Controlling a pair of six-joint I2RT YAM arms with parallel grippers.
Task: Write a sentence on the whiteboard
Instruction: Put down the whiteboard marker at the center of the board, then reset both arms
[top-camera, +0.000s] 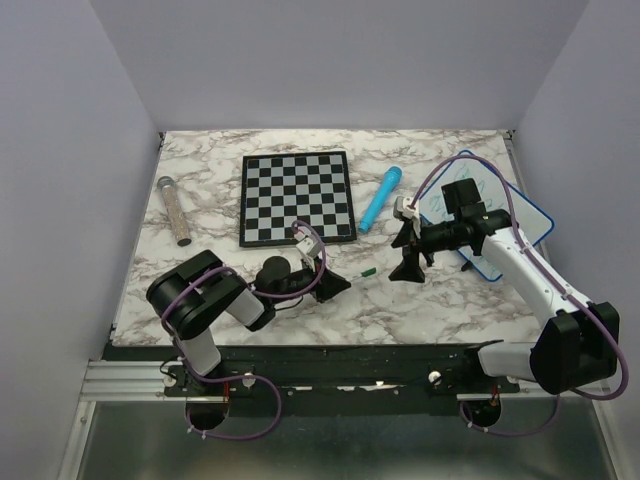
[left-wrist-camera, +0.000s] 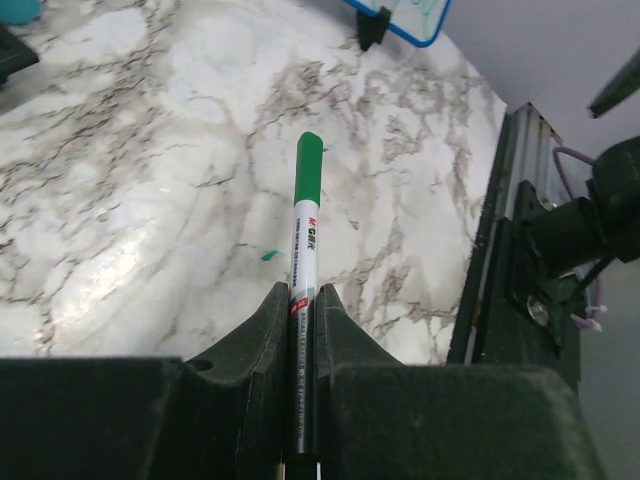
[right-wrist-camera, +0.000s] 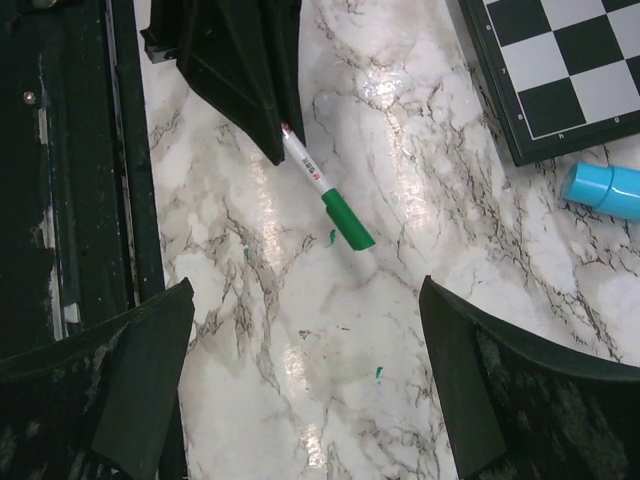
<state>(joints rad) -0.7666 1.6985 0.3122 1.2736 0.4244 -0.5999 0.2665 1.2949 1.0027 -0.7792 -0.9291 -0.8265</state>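
My left gripper (top-camera: 336, 283) (left-wrist-camera: 303, 292) is shut on a white marker (top-camera: 362, 273) (left-wrist-camera: 307, 215) with a green cap, which points right, low over the marble table. My right gripper (top-camera: 405, 252) (right-wrist-camera: 305, 290) stands open just right of the marker's green end (right-wrist-camera: 348, 220), with only bare tabletop between its fingers. The whiteboard (top-camera: 530, 225) (left-wrist-camera: 400, 25), white with a blue rim, lies at the right under the right arm and is partly hidden by it. Green strokes of the sentence (left-wrist-camera: 422, 8) show on it, too small to read.
A black-and-white chessboard (top-camera: 297, 197) (right-wrist-camera: 560, 70) lies at the back centre. A light blue cylinder (top-camera: 381, 198) (right-wrist-camera: 605, 188) lies between it and the whiteboard. A glittery tube (top-camera: 174, 210) lies at the far left. Small green flecks (right-wrist-camera: 378, 372) dot the marble.
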